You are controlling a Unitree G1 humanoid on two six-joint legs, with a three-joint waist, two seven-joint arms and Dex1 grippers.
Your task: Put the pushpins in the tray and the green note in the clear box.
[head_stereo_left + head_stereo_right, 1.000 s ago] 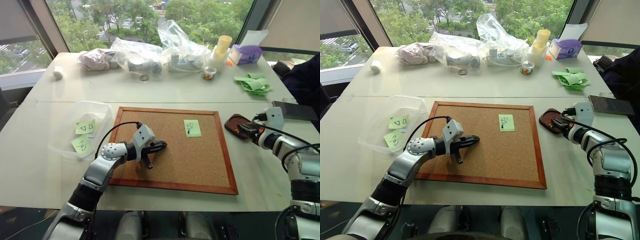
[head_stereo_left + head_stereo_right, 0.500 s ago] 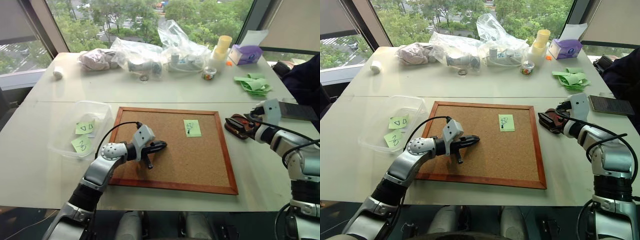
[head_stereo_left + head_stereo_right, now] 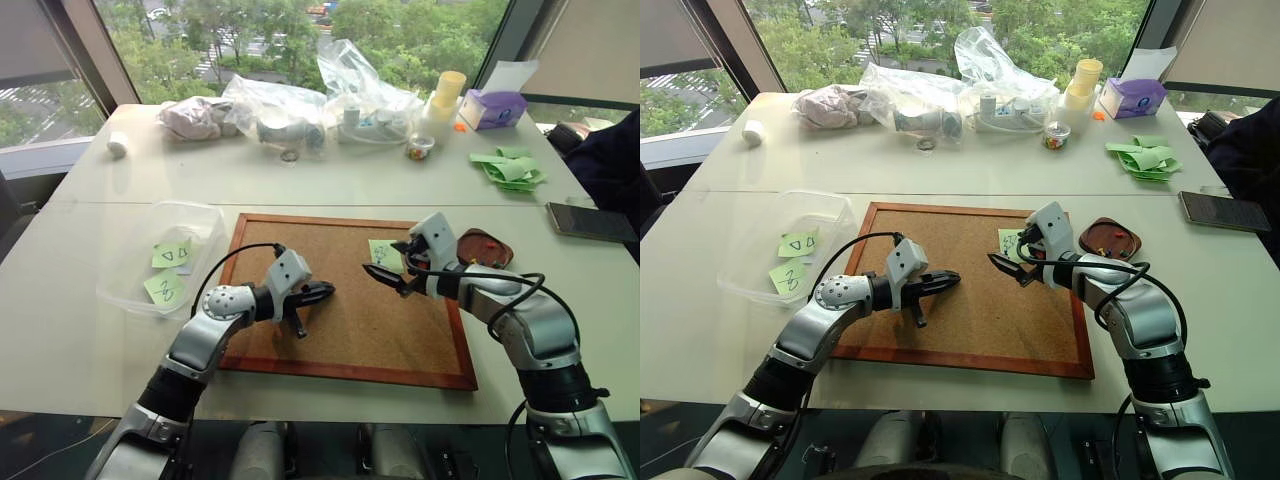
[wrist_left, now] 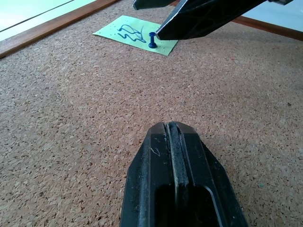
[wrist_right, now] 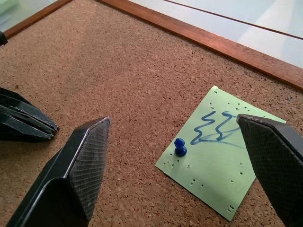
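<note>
Spanning a pale table [image 3: 90, 330], the corkboard [image 3: 340, 330] faces leafy windows [image 3: 280, 30].

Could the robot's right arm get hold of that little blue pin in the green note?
Probably yes. The right gripper hangs open over the corkboard, its fingers either side of the blue pin in the green note; nothing lies between.
</note>
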